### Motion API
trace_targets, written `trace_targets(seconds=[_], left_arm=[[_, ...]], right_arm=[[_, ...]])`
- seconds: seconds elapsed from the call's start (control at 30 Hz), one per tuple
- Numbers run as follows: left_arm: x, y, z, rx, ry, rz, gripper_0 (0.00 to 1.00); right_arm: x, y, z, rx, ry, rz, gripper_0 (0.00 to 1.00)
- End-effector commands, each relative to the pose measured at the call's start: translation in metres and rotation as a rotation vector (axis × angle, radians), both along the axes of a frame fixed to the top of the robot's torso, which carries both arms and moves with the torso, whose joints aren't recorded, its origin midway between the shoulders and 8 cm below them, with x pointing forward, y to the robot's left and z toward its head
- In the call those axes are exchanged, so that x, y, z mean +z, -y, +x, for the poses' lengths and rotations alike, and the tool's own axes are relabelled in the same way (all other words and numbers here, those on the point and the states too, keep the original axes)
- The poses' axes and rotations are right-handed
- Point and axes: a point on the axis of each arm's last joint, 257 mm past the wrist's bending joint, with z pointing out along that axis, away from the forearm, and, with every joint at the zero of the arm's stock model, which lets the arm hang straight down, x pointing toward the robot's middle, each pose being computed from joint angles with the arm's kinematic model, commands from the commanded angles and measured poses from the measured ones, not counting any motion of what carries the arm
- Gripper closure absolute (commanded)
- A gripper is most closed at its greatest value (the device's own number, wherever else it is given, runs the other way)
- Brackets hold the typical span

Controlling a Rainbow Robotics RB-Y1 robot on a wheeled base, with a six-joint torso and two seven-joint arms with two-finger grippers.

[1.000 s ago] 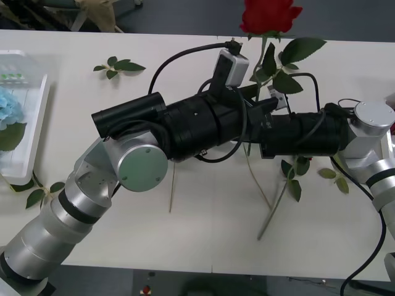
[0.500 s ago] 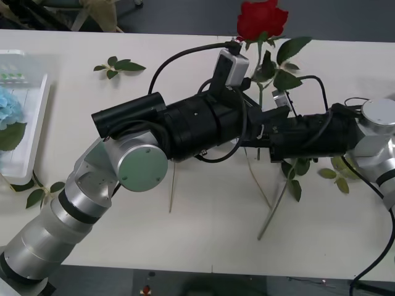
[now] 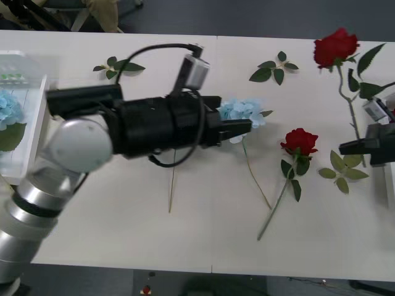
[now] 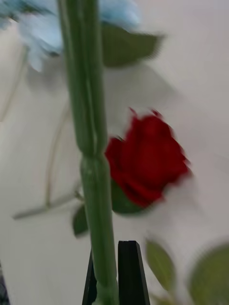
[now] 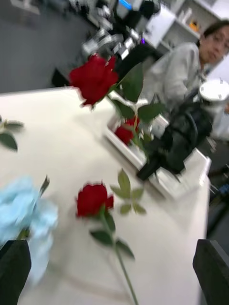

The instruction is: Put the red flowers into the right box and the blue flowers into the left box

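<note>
My right gripper point(image 3: 353, 148) at the table's right edge is shut on the stem of a red rose point(image 3: 335, 46) that stands upright. In the right wrist view the black fingers point(image 4: 130, 271) pinch the green stem point(image 4: 93, 143). A second red rose point(image 3: 300, 142) lies on the table. My left gripper point(image 3: 244, 127) is open high above a blue flower point(image 3: 244, 111) at mid-table. The left box point(image 3: 38, 132) holds another blue flower point(image 3: 8, 111). The right box point(image 5: 143, 161) has a red rose point(image 5: 126, 133) in it, just behind the right gripper.
Loose green leaf sprigs point(image 3: 343, 171) lie at the back left point(image 3: 117, 66), back middle point(image 3: 274, 69) and near the right gripper. Another blue flower point(image 3: 172, 188) lies under my left forearm. The front of the table is free.
My right arm has drawn back to the right edge, carrying the upright rose and uncovering the lying one. My left arm has pulled back leftward, uncovering much of the blue flower at mid-table.
</note>
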Motion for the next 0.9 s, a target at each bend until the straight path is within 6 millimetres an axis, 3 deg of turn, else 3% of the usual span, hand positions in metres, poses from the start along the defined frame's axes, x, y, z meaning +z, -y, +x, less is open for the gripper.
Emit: trace_targets(seconds=[0.03,0.07,0.1,0.13,0.2,0.23,0.37,0.5,0.67,0.8,0.9], left_arm=[[0.038,-0.076,0.008,0.009,0.005,0.051,0.0],[0.032,-0.093,0.007,0.01,-0.02,0.086,0.0],[0.031,-0.096,0.007,0.009,-0.025,0.094,0.0],[0.019,-0.12,0.008,0.02,-0.075,0.129,0.0],[0.004,-0.137,0.01,0.039,-0.121,0.154,0.0],[-0.012,-0.149,0.014,0.06,-0.168,0.16,0.0],[-0.06,-0.177,0.023,0.126,-0.286,0.202,0.0],[-0.122,-0.198,0.021,0.186,-0.482,0.284,0.0],[-0.156,-0.204,0.031,0.249,-0.482,0.397,0.0],[-0.165,-0.191,0.046,0.292,-0.444,0.465,0.0],[-0.168,-0.18,0.055,0.313,-0.412,0.506,0.0]], right_arm=[[0.025,0.088,0.0,-0.129,0.0,-0.155,1.0],[0.028,0.11,-0.005,-0.167,-0.018,-0.192,1.0],[0.031,0.115,-0.006,-0.178,-0.022,-0.199,1.0],[0.04,0.148,-0.015,-0.247,-0.055,-0.251,1.0],[0.046,0.17,-0.022,-0.293,-0.077,-0.291,1.0],[0.053,0.191,-0.03,-0.335,-0.092,-0.324,1.0],[0.063,0.235,-0.042,-0.472,-0.133,-0.385,1.0],[0.054,0.268,-0.049,-0.606,-0.147,-0.4,1.0],[0.031,0.302,-0.062,-0.748,-0.156,-0.428,1.0],[0.012,0.321,-0.077,-0.783,-0.162,-0.484,1.0],[0.005,0.323,-0.078,-0.778,-0.166,-0.508,1.0]])
